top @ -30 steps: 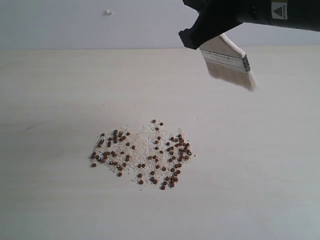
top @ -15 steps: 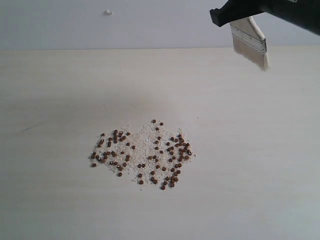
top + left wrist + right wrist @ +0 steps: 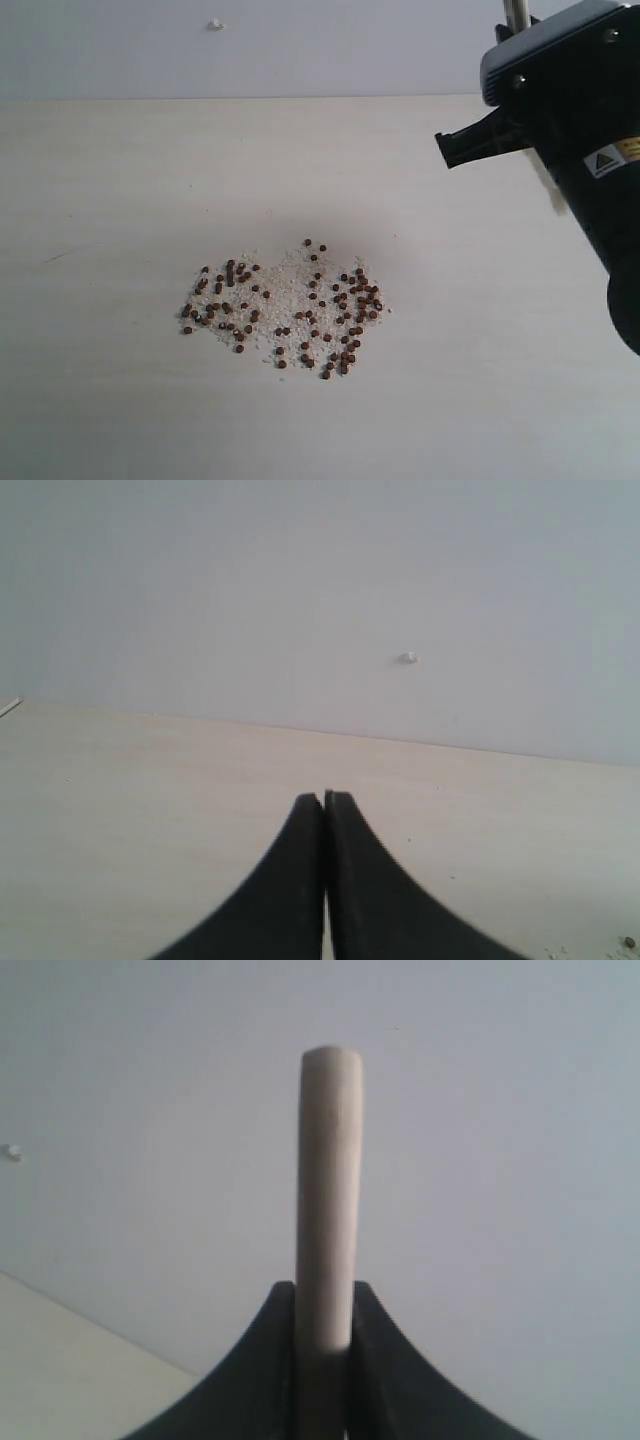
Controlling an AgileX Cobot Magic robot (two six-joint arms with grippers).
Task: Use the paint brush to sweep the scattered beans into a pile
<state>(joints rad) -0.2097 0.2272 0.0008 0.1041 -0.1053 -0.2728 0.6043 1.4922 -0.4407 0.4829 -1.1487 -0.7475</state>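
Left fingers [image 3: 290, 890] over pale tabletop [image 3: 120, 780], grey wall [image 3: 200, 580]

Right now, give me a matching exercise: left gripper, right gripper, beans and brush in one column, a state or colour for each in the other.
Column one:
1. left gripper
2. right gripper
3. beans
4. brush

Column two:
A. pale wooden handle
B. shut, holding nothing
C. dark brown, loosely spread
D. shut on a handle

Pairs: 1-B, 2-D, 3-C, 4-A
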